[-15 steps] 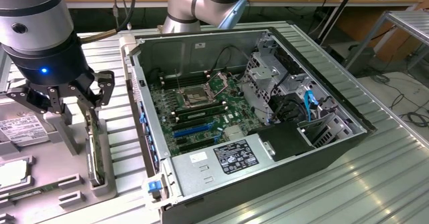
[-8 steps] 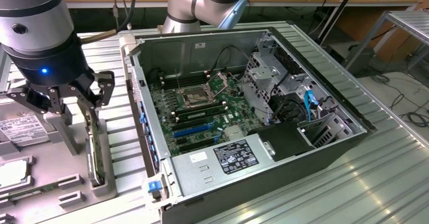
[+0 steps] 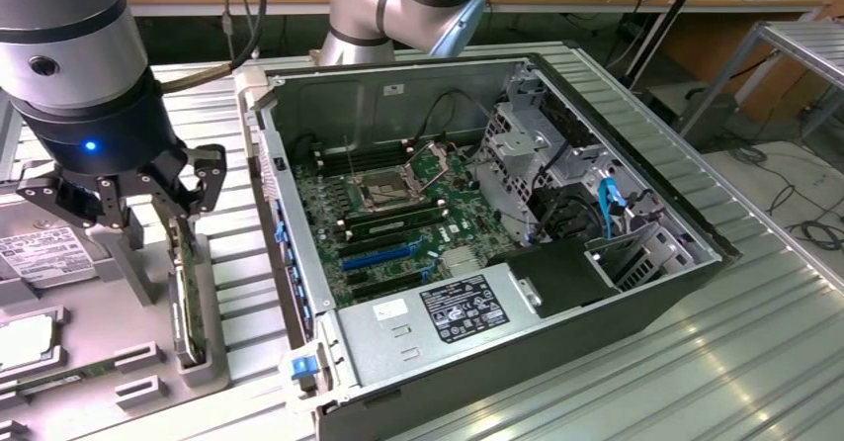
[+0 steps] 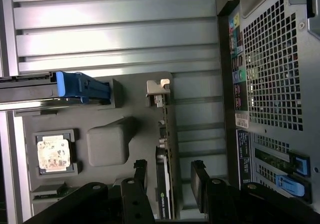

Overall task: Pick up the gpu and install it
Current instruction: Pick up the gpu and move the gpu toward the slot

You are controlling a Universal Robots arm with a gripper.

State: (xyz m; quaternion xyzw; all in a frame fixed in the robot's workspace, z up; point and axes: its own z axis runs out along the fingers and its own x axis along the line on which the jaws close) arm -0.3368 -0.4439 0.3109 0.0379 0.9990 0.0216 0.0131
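You have the gripper hanging low over the grey tray, which lies on the exterior view's left of the open computer case; its jaws are spread wide and hold nothing. The gpu stands on edge in its tray slot, its silver bracket at one end. In the wrist view you see a finger on each side of the card, both apart from it

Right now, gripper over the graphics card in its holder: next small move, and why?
Probably ease straight down a little. The gripper is open, with fingers on either side of the graphics card, which stands on edge in the gray holder. The fingers look level with only its top edge, so a deeper straddle seems wise before closing.
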